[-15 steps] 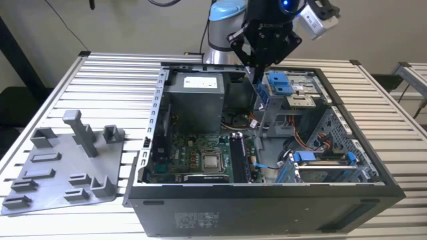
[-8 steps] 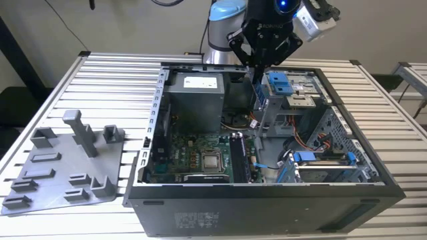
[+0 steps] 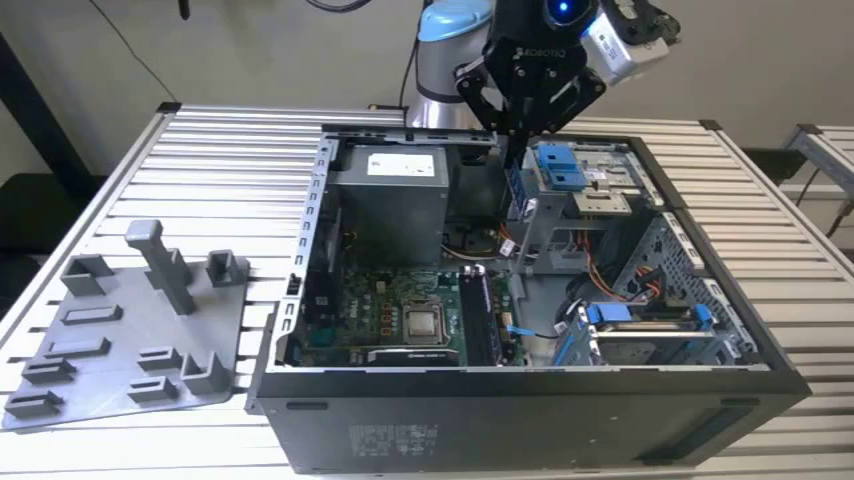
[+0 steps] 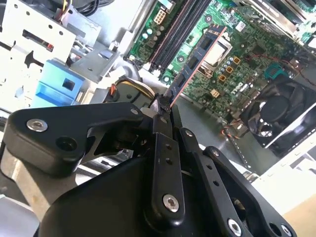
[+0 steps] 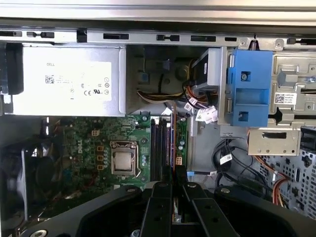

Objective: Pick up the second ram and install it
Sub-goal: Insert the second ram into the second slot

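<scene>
My gripper hangs over the open computer case, above its back middle part. The fingers are shut on the second ram, a thin dark stick with a reddish edge that sticks out from the fingertips toward the motherboard. In the first wrist view the second ram appears edge-on, lined up just beside the black memory slots, with my gripper closed around its near end. In the second wrist view my gripper pinches the stick's end. The stick is above the board, not touching the slots.
A grey power supply sits in the case's back corner. Blue drive clips and a metal drive cage stand close beside the gripper. The processor lies next to the slots, with a fan beyond. A grey plastic tray rests on the exterior view's left.
</scene>
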Robot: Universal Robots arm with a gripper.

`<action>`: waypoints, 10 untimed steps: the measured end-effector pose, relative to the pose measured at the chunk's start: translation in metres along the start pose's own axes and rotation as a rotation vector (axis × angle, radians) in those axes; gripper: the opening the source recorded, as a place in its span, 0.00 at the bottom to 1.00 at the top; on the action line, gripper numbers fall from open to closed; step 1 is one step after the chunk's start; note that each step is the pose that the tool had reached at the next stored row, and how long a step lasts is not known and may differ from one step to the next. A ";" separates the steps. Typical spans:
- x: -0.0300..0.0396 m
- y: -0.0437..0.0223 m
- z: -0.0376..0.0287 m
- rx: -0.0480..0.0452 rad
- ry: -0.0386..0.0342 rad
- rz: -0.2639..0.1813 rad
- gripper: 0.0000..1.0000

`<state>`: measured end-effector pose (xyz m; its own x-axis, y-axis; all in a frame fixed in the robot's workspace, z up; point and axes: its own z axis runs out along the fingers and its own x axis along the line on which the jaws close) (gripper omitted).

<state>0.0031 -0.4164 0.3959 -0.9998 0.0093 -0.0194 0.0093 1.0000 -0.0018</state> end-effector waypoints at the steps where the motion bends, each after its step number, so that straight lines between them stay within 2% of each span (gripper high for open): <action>1: 0.0000 0.0000 0.0000 0.0001 0.0000 0.000 0.14; 10: 0.0000 -0.0001 0.0036 0.0012 -0.0003 0.057 0.14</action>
<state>0.0031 -0.4165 0.3923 -0.9976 0.0660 -0.0197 0.0661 0.9978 -0.0019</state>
